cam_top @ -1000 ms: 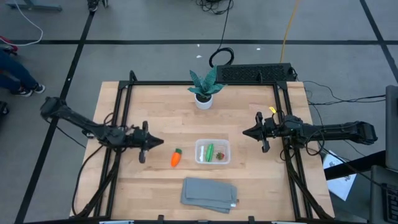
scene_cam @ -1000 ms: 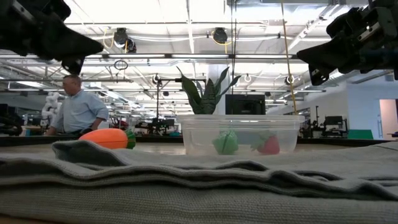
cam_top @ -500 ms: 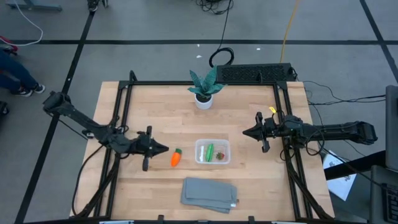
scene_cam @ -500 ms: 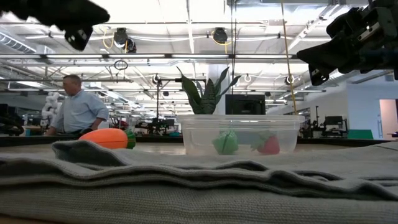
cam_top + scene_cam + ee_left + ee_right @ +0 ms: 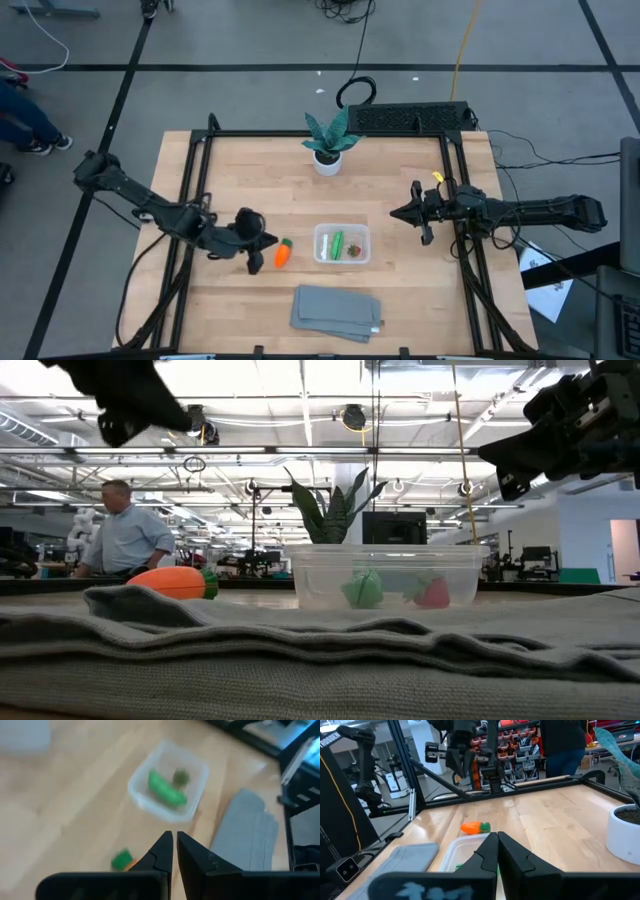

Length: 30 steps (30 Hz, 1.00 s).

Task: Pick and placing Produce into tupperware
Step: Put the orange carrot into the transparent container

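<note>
The orange carrot [image 5: 282,255] with its green top lies on the table to the left of the clear tupperware [image 5: 342,244]. The green pod [image 5: 338,242] and the red berry [image 5: 353,252] lie inside the tupperware. My left gripper [image 5: 271,241] is shut and hovers above the table just left of the carrot, pointing toward it. The low view shows it well above the carrot [image 5: 170,582]. In the left wrist view the carrot's green top [image 5: 121,860] sits beside the fingertips. My right gripper [image 5: 393,212] is shut and waits in the air right of the tupperware.
A folded grey cloth [image 5: 337,311] lies near the table's near edge, below the tupperware. A potted plant in a white pot [image 5: 328,145] stands at the far edge. Bare wood lies between the plant and the tupperware. A person [image 5: 125,540] stands in the room beyond.
My left gripper has moved toward the table's right and slightly toward its near edge, closing in on the carrot while staying above the table. The carrot, the tupperware and the right arm have kept still.
</note>
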Motion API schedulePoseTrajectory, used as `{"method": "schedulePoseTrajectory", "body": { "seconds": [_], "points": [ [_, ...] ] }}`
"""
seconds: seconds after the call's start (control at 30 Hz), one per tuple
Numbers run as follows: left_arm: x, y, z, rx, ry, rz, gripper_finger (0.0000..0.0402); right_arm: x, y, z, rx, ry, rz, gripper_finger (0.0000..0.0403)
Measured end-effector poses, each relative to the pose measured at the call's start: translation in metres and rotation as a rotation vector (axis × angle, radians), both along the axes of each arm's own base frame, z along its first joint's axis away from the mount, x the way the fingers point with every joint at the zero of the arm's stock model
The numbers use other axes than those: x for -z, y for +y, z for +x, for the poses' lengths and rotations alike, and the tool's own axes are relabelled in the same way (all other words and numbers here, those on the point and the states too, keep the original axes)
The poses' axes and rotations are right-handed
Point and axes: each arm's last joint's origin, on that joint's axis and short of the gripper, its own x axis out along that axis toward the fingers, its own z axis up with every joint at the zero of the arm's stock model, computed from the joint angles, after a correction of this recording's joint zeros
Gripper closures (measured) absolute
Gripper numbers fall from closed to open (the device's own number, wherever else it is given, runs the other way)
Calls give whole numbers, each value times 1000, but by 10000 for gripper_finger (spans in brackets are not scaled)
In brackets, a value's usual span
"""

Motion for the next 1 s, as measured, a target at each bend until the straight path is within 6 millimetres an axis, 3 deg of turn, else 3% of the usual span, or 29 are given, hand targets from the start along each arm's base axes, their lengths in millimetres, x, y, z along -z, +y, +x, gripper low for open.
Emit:
{"method": "schedulePoseTrajectory", "body": {
  "seconds": [0.3, 0.43, 0.7, 0.83, 1.0],
  "points": [
    [36, -3, 20, 56, 225, -146, 376, 3, 0, 0, 0, 30, 11, 403],
    [52, -5, 27, 134, 305, -112, 376, 3, 0, 0, 0, 34, 12, 403],
    [54, 7, 33, -7, 290, -134, 372, 3, 0, 0, 0, 34, 12, 403],
    [53, 12, 34, -3, 297, -177, 337, 3, 0, 0, 0, 34, 12, 403],
    [54, 15, 35, 34, 322, -243, 253, 3, 0, 0, 0, 34, 12, 403]
  ]
}}
